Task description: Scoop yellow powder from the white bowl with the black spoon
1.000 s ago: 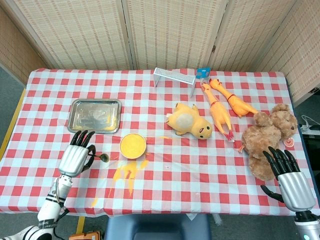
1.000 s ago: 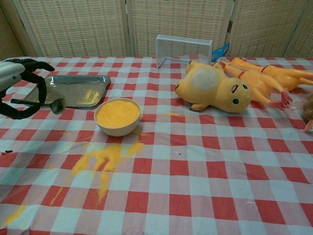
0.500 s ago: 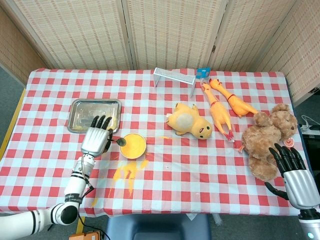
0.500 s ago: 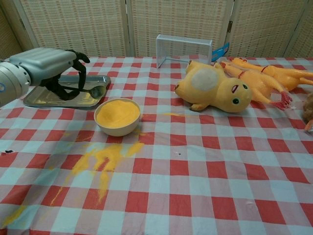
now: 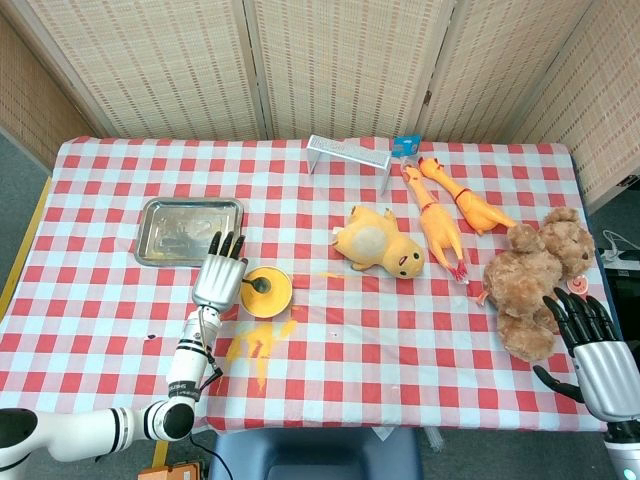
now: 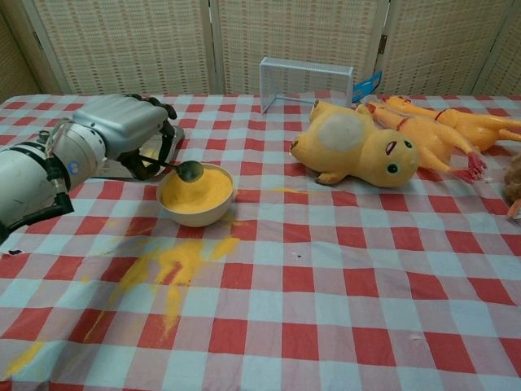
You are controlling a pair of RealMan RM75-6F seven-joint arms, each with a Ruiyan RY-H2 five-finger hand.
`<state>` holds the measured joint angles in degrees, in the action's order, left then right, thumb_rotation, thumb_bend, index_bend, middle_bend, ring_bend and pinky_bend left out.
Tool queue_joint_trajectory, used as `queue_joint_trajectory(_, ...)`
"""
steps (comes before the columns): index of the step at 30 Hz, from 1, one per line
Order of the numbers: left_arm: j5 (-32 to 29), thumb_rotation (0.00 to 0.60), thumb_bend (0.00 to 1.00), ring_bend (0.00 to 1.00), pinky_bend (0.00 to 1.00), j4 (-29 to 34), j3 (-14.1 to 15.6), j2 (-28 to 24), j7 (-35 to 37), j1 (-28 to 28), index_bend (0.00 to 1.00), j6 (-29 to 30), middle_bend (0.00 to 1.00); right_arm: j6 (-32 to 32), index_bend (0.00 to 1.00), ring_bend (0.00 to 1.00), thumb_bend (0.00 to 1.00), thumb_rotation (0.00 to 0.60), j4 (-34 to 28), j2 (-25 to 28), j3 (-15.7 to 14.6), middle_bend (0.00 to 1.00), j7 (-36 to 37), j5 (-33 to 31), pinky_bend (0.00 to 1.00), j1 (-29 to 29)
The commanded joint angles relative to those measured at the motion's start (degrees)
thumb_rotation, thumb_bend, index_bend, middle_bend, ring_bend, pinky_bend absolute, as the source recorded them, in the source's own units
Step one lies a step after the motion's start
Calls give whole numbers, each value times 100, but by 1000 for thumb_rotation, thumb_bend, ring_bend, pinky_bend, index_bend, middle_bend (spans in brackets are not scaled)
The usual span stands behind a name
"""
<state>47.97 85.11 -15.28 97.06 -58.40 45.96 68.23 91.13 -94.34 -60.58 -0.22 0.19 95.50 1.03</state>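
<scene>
Taking the white bowl (image 6: 195, 194) as our landmark, we are working from the near edge of the table outward.

Nearest us, in front of the bowl, spilled yellow powder (image 6: 172, 269) is lying across the checked tablecloth (image 6: 342, 309). Well to the right of the bowl, at the table's near corner, the right hand (image 5: 592, 360) is hovering with its fingers spread, grasping nothing.

At the bowl itself, we are in the approach step of the scoop. The left hand (image 6: 129, 130) is sitting just left of the bowl, its fingers curled around the handle of the black spoon (image 6: 189, 170). The spoon's head is hanging over the bowl's left rim, just above the yellow powder (image 5: 272, 292) filling it. We cannot tell whether the head is touching the powder yet; it appears unloaded.

We judge the next move to call for tipping the spoon's head down into the powder, drawing it through, then levelling it before lifting. The bowl is full nearly to the rim, so a shallow, slow pass is advisable to avoid pushing more powder over the edge.

Behind the bowl to the left, a metal tray (image 5: 189, 230) is lying flat. Farther back to the right, a yellow duck toy (image 6: 354, 145) is lying on its side.
</scene>
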Motion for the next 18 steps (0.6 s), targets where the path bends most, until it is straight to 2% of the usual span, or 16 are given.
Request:
queue_joint_trajectory(1, -12, 600, 450, 0, 55, 36, 102, -27, 1, -30, 630, 39, 77, 34, 0, 0, 76, 600, -4, 9, -7, 0, 8, 30, 0, -16)
queue_joint_trajectory(5, -120, 600, 449, 0, 55, -66, 186, 14, 0, -15, 584, 0, 76, 95, 0, 0, 77, 600, -7, 13, -10, 0, 17, 71, 0, -40)
queue_joint_trajectory(18, -136, 600, 451, 0, 55, -70, 345, 91, 29, 38, 553, 85, 75, 168, 0, 0, 77, 600, 13, 26, -6, 0, 42, 128, 0, -71)
